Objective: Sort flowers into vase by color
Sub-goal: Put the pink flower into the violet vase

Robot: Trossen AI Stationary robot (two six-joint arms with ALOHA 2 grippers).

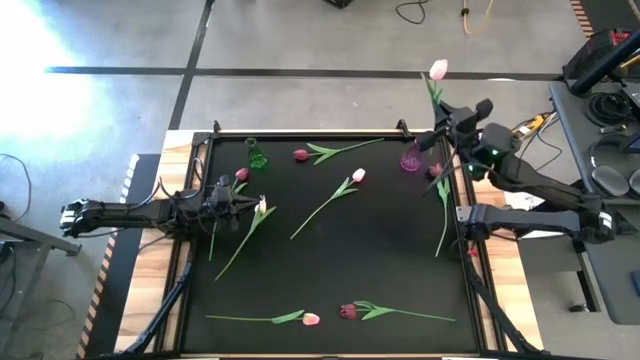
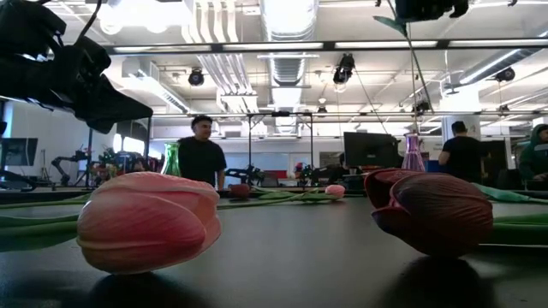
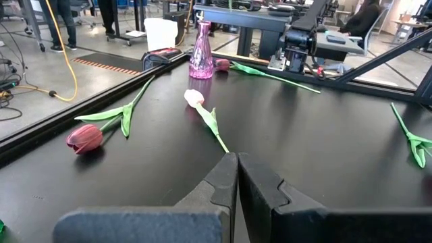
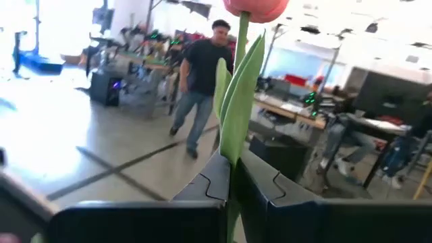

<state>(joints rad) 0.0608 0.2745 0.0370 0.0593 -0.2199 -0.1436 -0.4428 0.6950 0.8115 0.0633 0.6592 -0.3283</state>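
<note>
Pink tulip stands upright, pinched in my closed right gripper, lifted for the pink vase; my left gripper rests closed, empty.

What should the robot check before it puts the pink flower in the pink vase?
1. Grip: right gripper is shut on the pink tulip's stem. Ok.
2. Flower off the table: it is held up above the far right corner. Ok.
3. Pink vase upright: it stands at the far edge of the mat. Ok.
4. Stem over the vase mouth: the tulip sits beyond the vase, not above it. Not ok.
5. Vase has room inside: it is empty. Ok.
6. Left gripper out of the way: shut, empty, low at the left side of the mat. Ok.
</note>
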